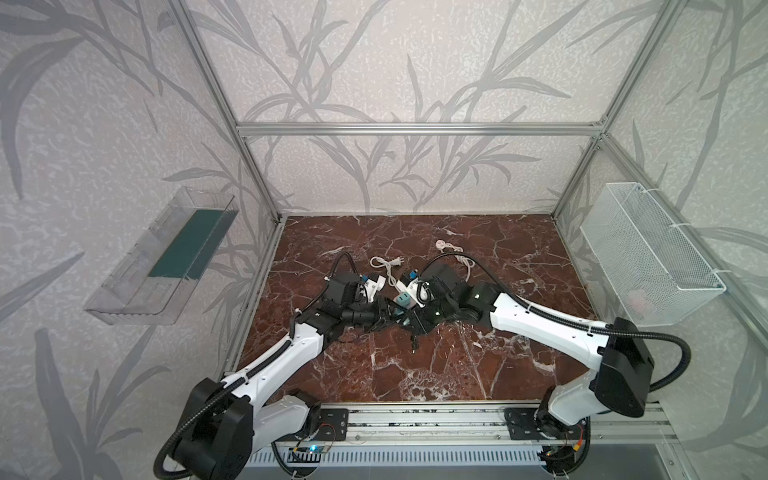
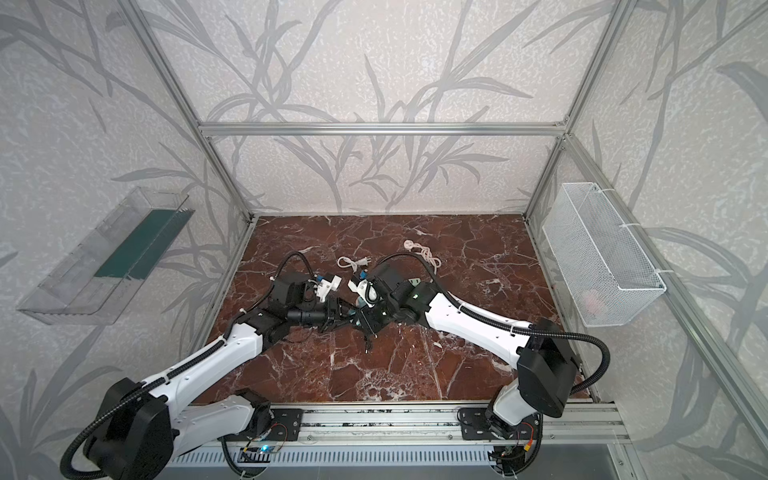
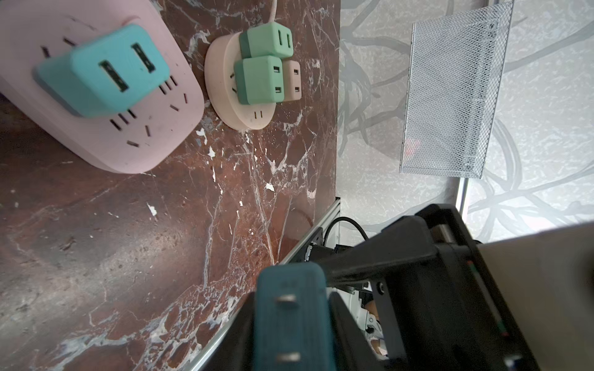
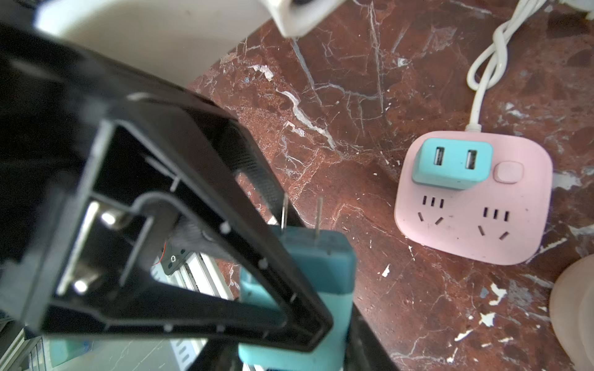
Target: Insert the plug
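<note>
Left gripper (image 3: 289, 353): clamped on teal plug (image 3: 291, 305)
Right gripper (image 4: 291, 350): grips same plug
Pink strip (image 4: 472, 221): near, aside of prongs (image 4: 318, 212), not in line

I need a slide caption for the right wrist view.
Teal plug gripped by black fingers, near a pink power strip with one adapter.

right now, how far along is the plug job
Done: one blue adapter sits in the pink power strip. In hand: the teal plug is lifted, clamped by both the left gripper and right gripper, prongs bare. Left: line it up with a free socket and push in.
</note>
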`<state>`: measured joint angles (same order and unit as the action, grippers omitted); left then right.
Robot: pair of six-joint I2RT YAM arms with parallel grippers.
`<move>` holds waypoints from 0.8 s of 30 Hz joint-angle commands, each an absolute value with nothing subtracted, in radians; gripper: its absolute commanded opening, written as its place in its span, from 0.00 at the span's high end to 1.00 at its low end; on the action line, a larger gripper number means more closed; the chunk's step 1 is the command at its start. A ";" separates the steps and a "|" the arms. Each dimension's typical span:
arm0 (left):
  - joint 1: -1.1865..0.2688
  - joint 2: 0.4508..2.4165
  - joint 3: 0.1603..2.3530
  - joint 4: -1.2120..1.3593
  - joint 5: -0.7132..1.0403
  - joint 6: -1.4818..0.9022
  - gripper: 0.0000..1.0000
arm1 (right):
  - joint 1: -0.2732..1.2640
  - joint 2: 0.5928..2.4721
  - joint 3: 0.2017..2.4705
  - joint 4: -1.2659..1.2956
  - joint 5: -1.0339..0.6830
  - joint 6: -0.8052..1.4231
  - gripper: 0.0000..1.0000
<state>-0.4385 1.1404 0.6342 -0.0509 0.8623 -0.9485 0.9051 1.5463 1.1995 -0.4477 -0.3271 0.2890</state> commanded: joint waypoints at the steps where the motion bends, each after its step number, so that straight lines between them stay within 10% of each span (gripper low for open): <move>1: -0.442 1.149 0.620 -0.042 0.875 -0.946 0.80 | 0.902 1.561 1.242 -0.453 -0.322 0.278 1.00; 5: -0.442 1.155 0.612 -0.036 0.868 -0.949 1.00 | 0.900 1.567 1.252 -0.451 -0.320 0.282 1.00; 11: -0.442 1.139 0.603 0.000 0.824 -0.982 1.00 | 0.887 1.543 1.244 -0.425 -0.321 0.302 0.61; 24: -0.446 1.037 0.564 0.330 0.578 -1.350 1.00 | 0.813 1.207 0.875 0.048 -0.313 0.398 0.23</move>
